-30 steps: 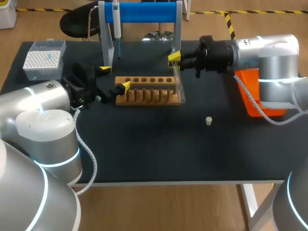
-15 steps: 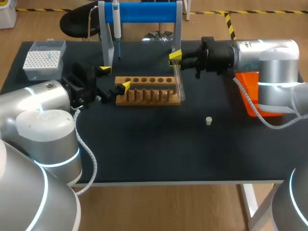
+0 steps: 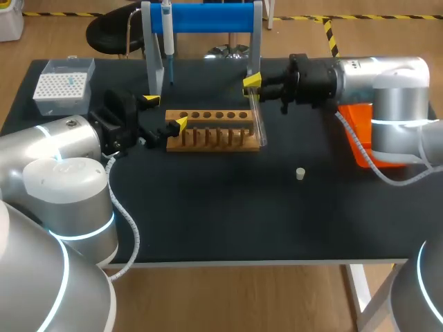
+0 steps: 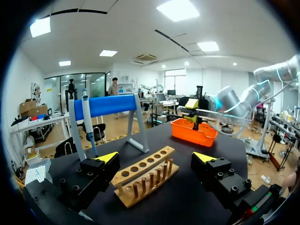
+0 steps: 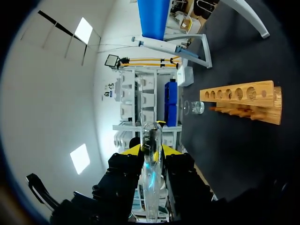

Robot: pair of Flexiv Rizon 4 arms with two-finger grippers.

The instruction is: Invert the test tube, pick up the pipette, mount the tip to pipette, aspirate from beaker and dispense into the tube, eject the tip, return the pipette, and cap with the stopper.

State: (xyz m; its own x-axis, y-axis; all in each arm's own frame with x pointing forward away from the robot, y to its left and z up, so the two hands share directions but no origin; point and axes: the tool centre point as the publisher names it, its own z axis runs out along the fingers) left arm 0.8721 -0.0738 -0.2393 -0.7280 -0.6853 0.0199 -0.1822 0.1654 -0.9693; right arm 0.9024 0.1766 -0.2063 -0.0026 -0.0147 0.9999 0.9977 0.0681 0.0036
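Note:
My right gripper (image 3: pixel 252 81) is shut on a clear glass test tube (image 3: pixel 257 117). The tube hangs slanted over the right end of the wooden rack (image 3: pixel 214 131). In the right wrist view the tube (image 5: pixel 151 178) sits between the yellow tips of the right gripper (image 5: pixel 151 150), with the rack (image 5: pixel 241 98) ahead. My left gripper (image 3: pixel 166 112) stands open at the rack's left end; its wrist view shows the left gripper (image 4: pixel 156 159) straddling the rack (image 4: pixel 145 176). The pipette (image 3: pixel 167 34) hangs on the blue stand (image 3: pixel 204 17). A small stopper (image 3: pixel 300 173) lies on the mat.
A tip box (image 3: pixel 64 84) stands at the far left. An orange bin (image 3: pixel 367 138) sits under my right arm at the right edge. A small glass beaker (image 5: pixel 197 107) stands beyond the rack in the right wrist view.
My right gripper has stayed in place with the tube, which keeps its slant over the rack. The left arm has not moved.

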